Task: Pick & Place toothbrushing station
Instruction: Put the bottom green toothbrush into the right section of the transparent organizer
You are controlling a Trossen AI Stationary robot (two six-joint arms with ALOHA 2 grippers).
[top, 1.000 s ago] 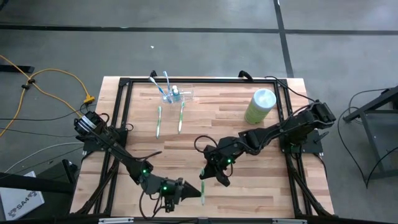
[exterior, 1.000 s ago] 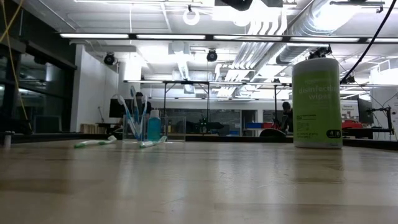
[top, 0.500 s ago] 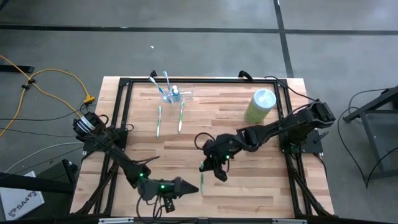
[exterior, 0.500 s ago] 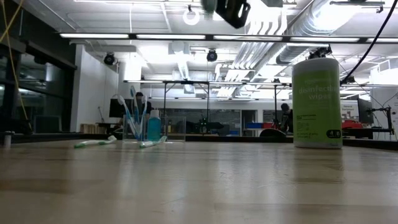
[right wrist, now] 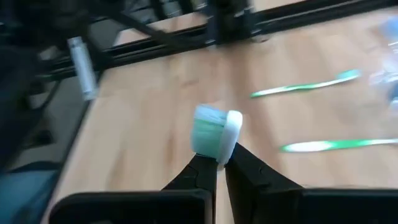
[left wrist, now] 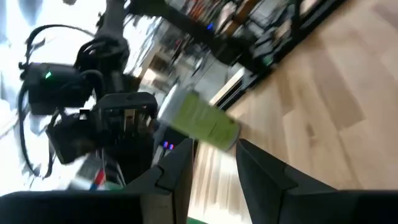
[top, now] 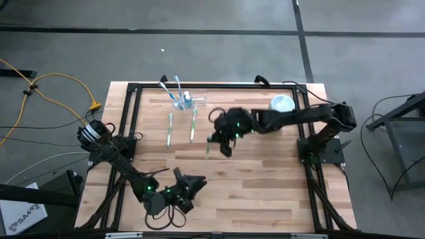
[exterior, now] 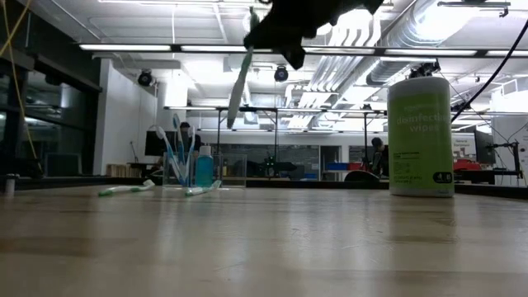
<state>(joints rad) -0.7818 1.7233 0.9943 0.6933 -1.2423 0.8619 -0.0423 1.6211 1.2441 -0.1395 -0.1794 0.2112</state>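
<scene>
The toothbrushing station (top: pixel 186 101) is a small clear holder at the table's far side, with blue brushes and a blue bottle standing in it; it also shows in the low view (exterior: pixel 186 169). My right gripper (top: pixel 221 141) is above the table's middle, near the holder, and is shut on a green-and-white toothbrush (exterior: pixel 238 87). My left gripper (top: pixel 194 184) is open and empty near the front edge; its fingers show apart in the left wrist view (left wrist: pixel 214 149). Two more green toothbrushes (top: pixel 169 129) (top: pixel 193 125) lie flat on the table in front of the holder. My right gripper pinches the toothbrush between its two fingers just behind the bristle head (right wrist: pixel 216 134), which sticks out past the fingertips. The brush is lifted clear of the table. It hangs tilted below the gripper, with its long handle (exterior: pixel 234 103) slanting down.
A light green wipes canister (exterior: pixel 421 136) stands at the far right, partly under my right arm (top: pixel 285 119). A black frame (top: pixel 129 89) runs round the table's edges. The two loose brushes also show in the right wrist view (right wrist: pixel 305 87) (right wrist: pixel 336 146).
My right gripper has gone from the front middle toward the far edge and the holder, carrying the green toothbrush, which now hangs high above the table. My left gripper has moved and turned toward the far edge.
</scene>
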